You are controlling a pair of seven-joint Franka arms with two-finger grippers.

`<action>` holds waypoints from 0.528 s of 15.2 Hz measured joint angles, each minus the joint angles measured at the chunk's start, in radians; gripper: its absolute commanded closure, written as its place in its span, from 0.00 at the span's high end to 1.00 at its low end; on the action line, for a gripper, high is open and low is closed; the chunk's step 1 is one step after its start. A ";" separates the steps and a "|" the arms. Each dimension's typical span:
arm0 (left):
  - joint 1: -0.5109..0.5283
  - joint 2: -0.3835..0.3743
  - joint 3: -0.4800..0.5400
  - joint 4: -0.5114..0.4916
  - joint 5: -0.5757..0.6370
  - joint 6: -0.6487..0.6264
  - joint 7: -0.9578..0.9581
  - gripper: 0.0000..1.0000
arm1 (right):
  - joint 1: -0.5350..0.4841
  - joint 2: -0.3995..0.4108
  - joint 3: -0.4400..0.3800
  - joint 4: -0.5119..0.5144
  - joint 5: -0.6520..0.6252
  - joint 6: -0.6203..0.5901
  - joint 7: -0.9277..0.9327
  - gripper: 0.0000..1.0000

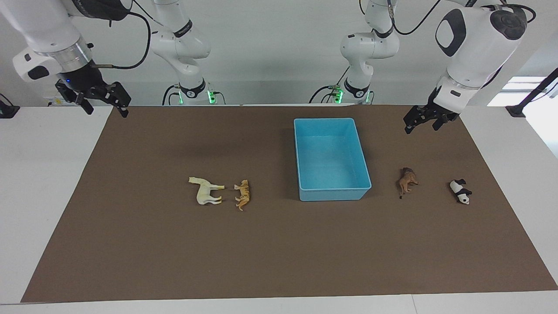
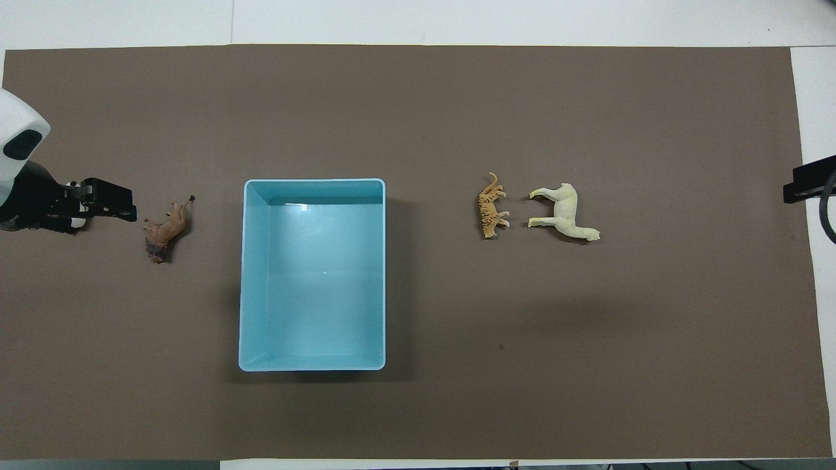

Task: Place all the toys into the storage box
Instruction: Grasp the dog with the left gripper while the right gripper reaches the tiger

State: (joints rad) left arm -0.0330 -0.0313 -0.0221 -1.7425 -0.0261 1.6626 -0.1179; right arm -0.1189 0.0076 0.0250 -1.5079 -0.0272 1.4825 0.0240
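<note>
both arms wait raised, so nothing is held yet. the left pincer (image 1: 425, 122) hangs open over the mat's edge, the right pincer (image 1: 102, 99) open over the opposite corner. the light blue storage box (image 1: 305, 152) stands empty between the toys. farther out all lie on their sides: horse (image 1: 207, 190), tiger (image 1: 243, 195), lion (image 1: 406, 180), panda (image 1: 460, 192).

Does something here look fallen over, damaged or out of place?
All four toys lie on their sides on the mat: horse, tiger, lion, panda. The storage box sits upright, empty.
</note>
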 measured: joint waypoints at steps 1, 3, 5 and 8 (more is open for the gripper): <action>0.000 0.000 0.000 0.000 0.000 0.000 0.000 1.00 | 0.000 0.000 0.000 0.000 0.000 0.000 0.000 1.00; 0.000 0.000 0.000 0.000 0.000 0.001 0.000 1.00 | 0.000 0.000 0.000 0.000 0.000 0.000 0.000 1.00; 0.000 0.000 0.000 0.000 0.000 0.001 0.001 1.00 | 0.000 -0.001 0.000 0.000 0.000 0.000 0.000 1.00; 0.010 -0.005 0.003 -0.027 0.001 0.039 0.024 1.00 | 0.000 -0.002 0.001 0.000 0.000 -0.002 0.000 1.00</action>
State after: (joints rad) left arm -0.0234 -0.0360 -0.0191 -1.7694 -0.0255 1.7020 -0.0937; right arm -0.1186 0.0058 0.0256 -1.5076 -0.0272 1.4802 0.0240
